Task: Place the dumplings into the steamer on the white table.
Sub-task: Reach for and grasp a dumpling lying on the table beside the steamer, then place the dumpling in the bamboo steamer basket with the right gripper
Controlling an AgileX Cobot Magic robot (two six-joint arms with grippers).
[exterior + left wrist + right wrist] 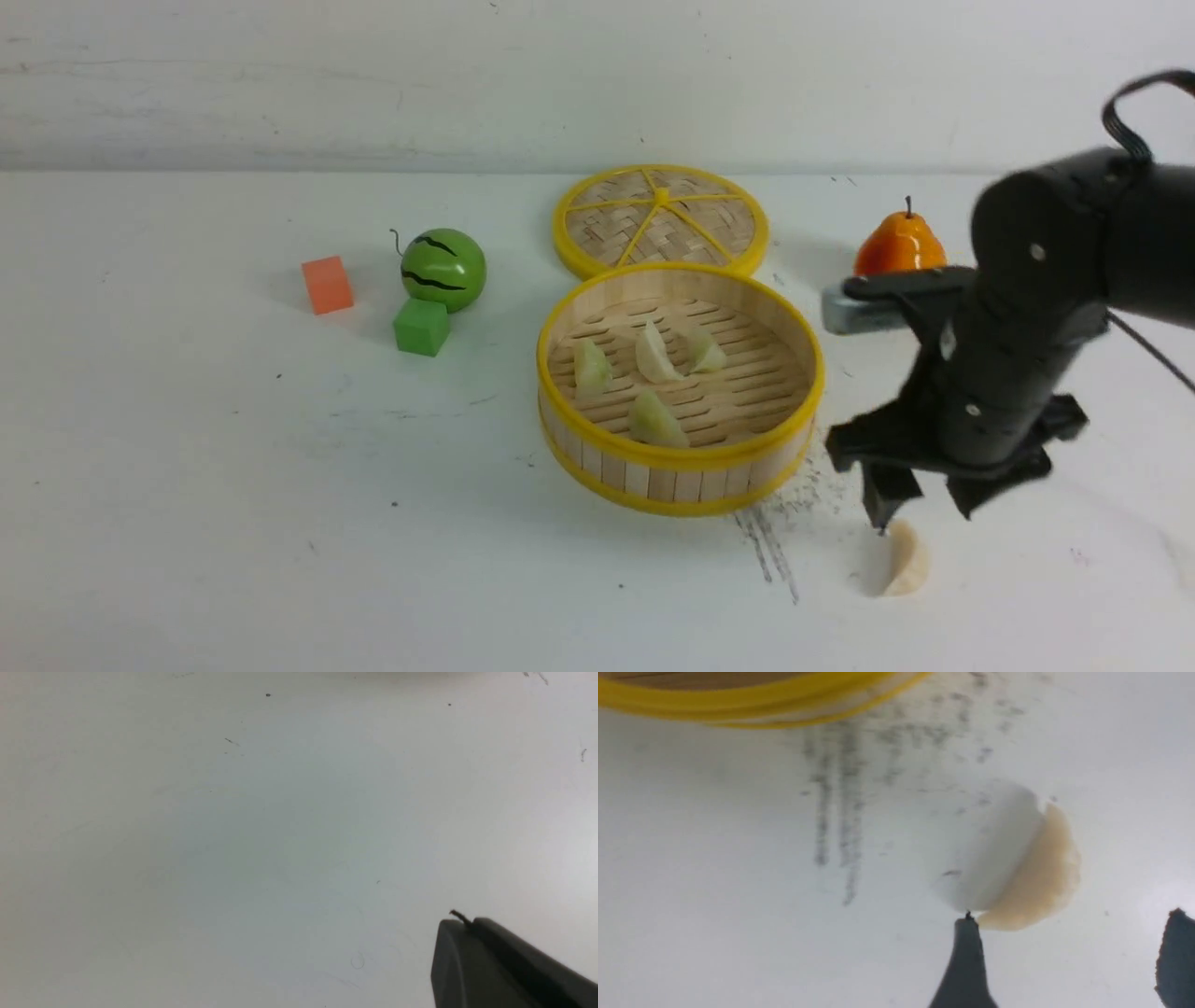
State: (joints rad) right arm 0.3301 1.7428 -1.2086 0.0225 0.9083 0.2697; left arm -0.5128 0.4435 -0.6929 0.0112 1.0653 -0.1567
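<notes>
The steamer [681,460] stands mid-table on the white table [187,513] with several pale dumplings [655,355] on its slatted floor. One cream dumpling [906,558] lies on the table to the steamer's front right, beside a dark scratch smear. My right gripper [927,509] hangs open just above and behind this dumpling, touching nothing. In the right wrist view that dumpling [1017,858] lies just beyond the open right gripper [1072,915], near one fingertip [966,947], with the steamer's rim [761,704] farther off. My left gripper [467,924] is shut and empty over bare table.
The flat woven lid [661,219] lies behind the steamer. An orange pear [899,245] stands at the back right, close behind my right arm. A green watermelon ball [443,269], a green cube [421,326] and an orange cube [327,284] sit to the left.
</notes>
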